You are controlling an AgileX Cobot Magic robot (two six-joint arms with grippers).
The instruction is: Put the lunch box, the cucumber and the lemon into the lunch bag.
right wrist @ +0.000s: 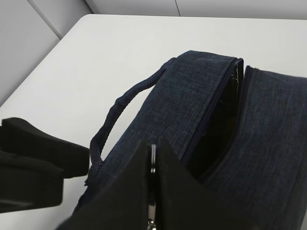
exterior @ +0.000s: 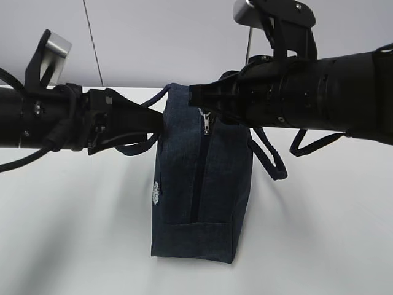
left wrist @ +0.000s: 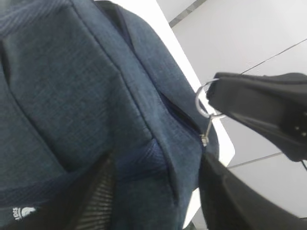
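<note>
1. On the table (exterior: 73,246), the bag (exterior: 202,196) is standing upright, its top partly unzipped.
2. I'm pinching the ring pull (left wrist: 205,103) with my right gripper (right wrist: 152,158).
3. My left gripper (exterior: 161,121) is touching the bag's top edge; can't tell its finger state.

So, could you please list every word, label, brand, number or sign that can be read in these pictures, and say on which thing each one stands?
Round white logo on the side of the lunch bag: too small to read in the exterior view.
The same logo in the left wrist view: white letters, cut off at the edge and blurred, not readable.
No other text, number or sign shows.
</note>
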